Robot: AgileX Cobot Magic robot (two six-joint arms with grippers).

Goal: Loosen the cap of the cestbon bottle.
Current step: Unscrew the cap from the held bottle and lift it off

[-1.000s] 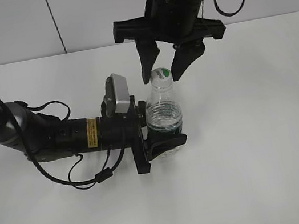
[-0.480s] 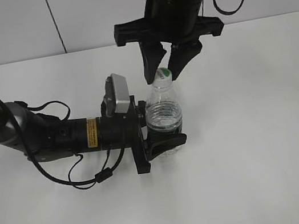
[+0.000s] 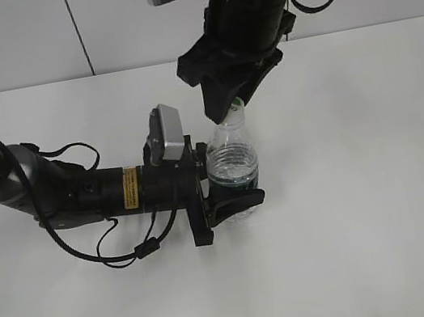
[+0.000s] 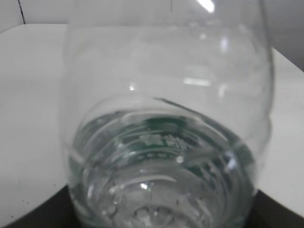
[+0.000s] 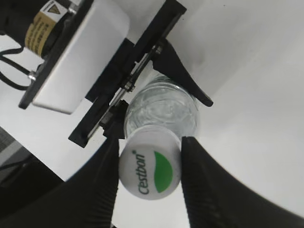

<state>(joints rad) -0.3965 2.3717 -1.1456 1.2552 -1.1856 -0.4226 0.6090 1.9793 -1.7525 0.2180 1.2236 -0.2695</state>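
Observation:
The cestbon bottle (image 3: 232, 163) stands upright on the white table, clear with a dark green label low down. My left gripper (image 3: 232, 202) is shut around its lower body; the bottle fills the left wrist view (image 4: 166, 142). The white cap (image 5: 150, 167) with its green half-circle shows in the right wrist view, pinched between both black fingers of my right gripper (image 5: 148, 175). In the exterior view my right gripper (image 3: 229, 104) comes down from above and hides nearly all of the cap.
The white table (image 3: 384, 202) spreads all around the bottle. The left arm (image 3: 79, 194) lies along the table from the left with loose cables. A grey wall (image 3: 10, 38) stands behind.
My right gripper closed its fingers on the cap and then rotated about the bottle's axis. The bottle and the left arm stayed put.

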